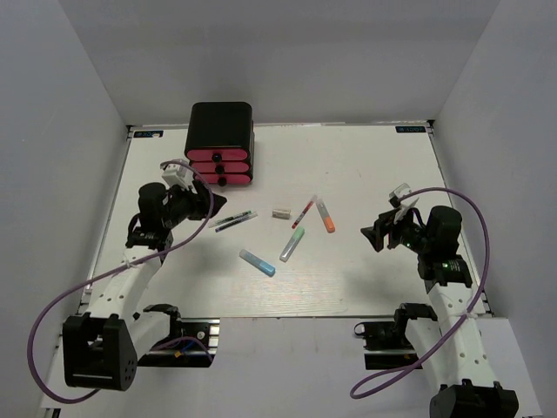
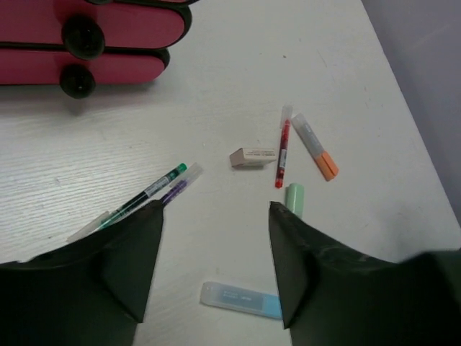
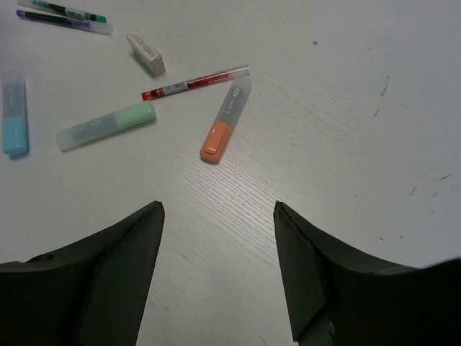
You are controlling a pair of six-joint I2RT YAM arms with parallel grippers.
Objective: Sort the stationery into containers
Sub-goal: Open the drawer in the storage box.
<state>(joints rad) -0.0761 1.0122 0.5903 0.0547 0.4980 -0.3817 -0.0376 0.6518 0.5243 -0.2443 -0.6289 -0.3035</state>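
1. Two pens (image 1: 233, 220) lie just at 4 o'clock of your left gripper (image 1: 204, 207), long axis running 8 to 2 o'clock.
2. Its jaws stand spread, empty; right gripper (image 1: 372, 235) likewise, well apart.
3. Cabinet (image 1: 220, 131) sits at 12 o'clock, drawers (image 1: 219, 167) closed.

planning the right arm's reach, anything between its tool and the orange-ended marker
Nothing visible: only bare white table between the right tool and the orange-ended translucent marker; the thin red pen lies beyond it.
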